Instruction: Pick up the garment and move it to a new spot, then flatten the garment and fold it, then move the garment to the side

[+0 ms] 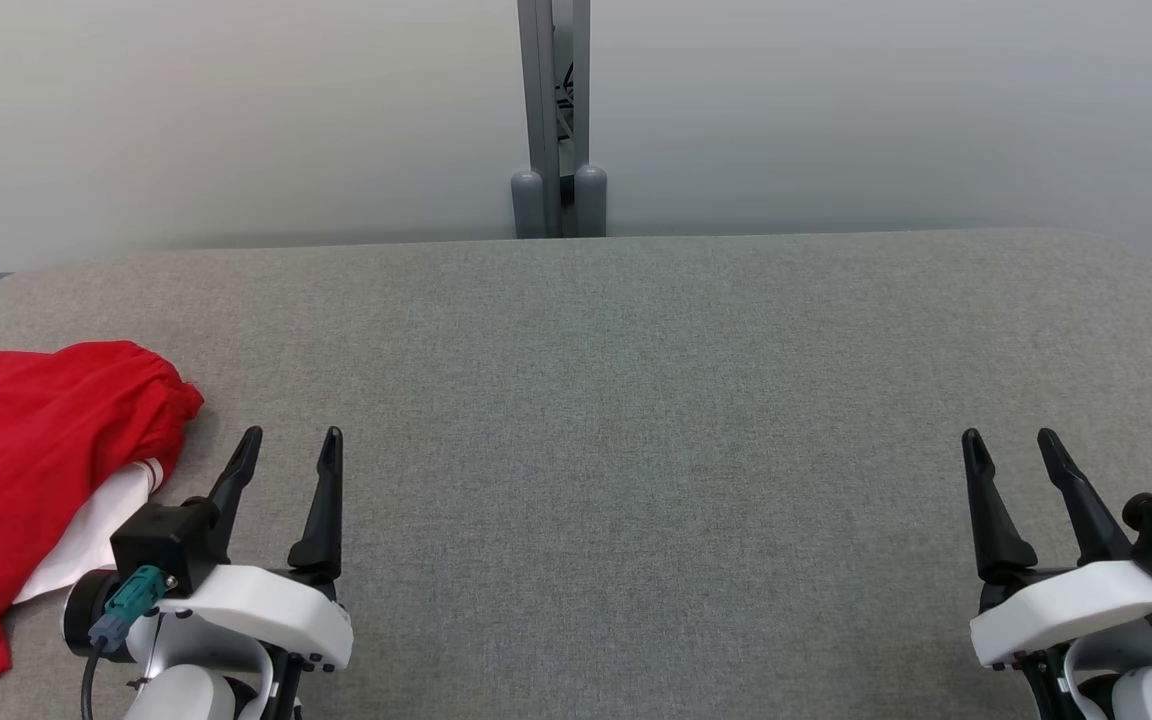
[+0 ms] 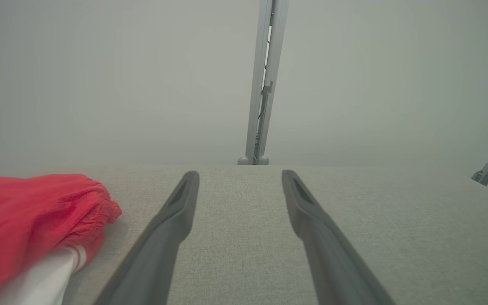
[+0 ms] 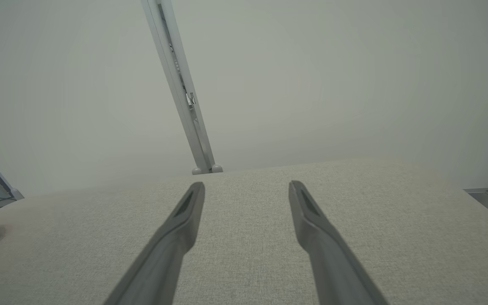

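Left gripper (image 1: 292, 437): positioned at the near left of the table (image 1: 636, 400). Fingers spread wide, holding nothing, tips pointing toward the far edge.

Right gripper (image 1: 1009, 438): positioned at the near right, close to the table's right edge. Fingers likewise spread wide, holding nothing.

Garment (image 1: 26, 440): red with a white striped part, bunched in a heap at the table's left edge, running past the head view's left border. It lies just beside the left gripper on its outer side; the fingers do not touch it.

A broad stretch of bare grey fabric surface lies between the two grippers and extends ahead of them to the far edge. That edge runs straight, with rounded corners at both ends.

A grey post (image 1: 553, 110) stands behind the middle of the far edge, against a pale wall (image 1: 236, 120).
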